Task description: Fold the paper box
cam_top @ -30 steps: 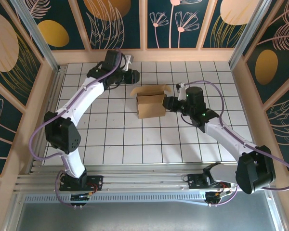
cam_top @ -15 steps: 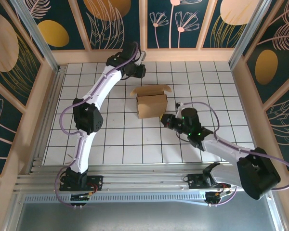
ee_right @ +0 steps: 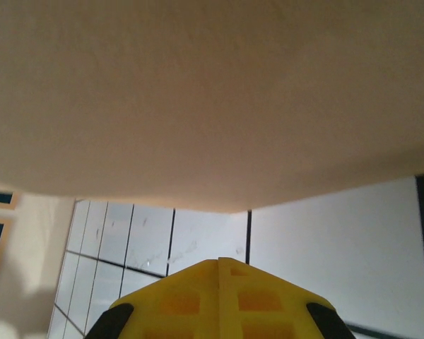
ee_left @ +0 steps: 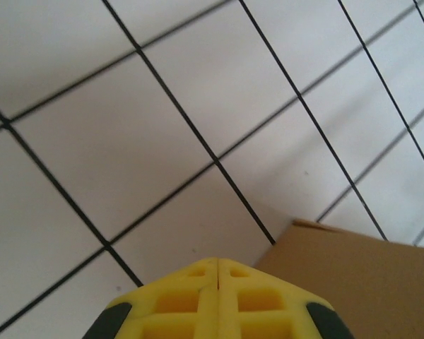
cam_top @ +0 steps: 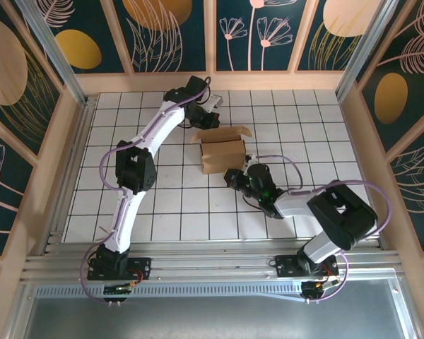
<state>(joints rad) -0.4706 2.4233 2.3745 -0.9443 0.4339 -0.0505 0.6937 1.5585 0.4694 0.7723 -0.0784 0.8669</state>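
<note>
A: Where does the paper box [cam_top: 222,157] stand, and how much room is around it?

B: It stands upright on the tiled table [cam_top: 162,205]. One flap [cam_top: 222,133] on its far side lies open and outward. The tiles left and right of the box are free, and so are those toward the arm bases. The wooden rim [cam_top: 219,81] behind the box is the closest edge.

A: And the grippers?

B: The left gripper [cam_top: 210,121] is just beyond the far left corner of the box. Its yellow fingers [ee_left: 198,296] are pressed together with nothing between them. The right gripper [cam_top: 231,176] is low at the near right corner of the box, also pressed together and pinching nothing.

A: Does it touch the box?

B: I cannot tell. In the right wrist view the brown wall is very close and blurred, and its edges are cut off. In the left wrist view one corner of the box comes in at the lower right.
</note>
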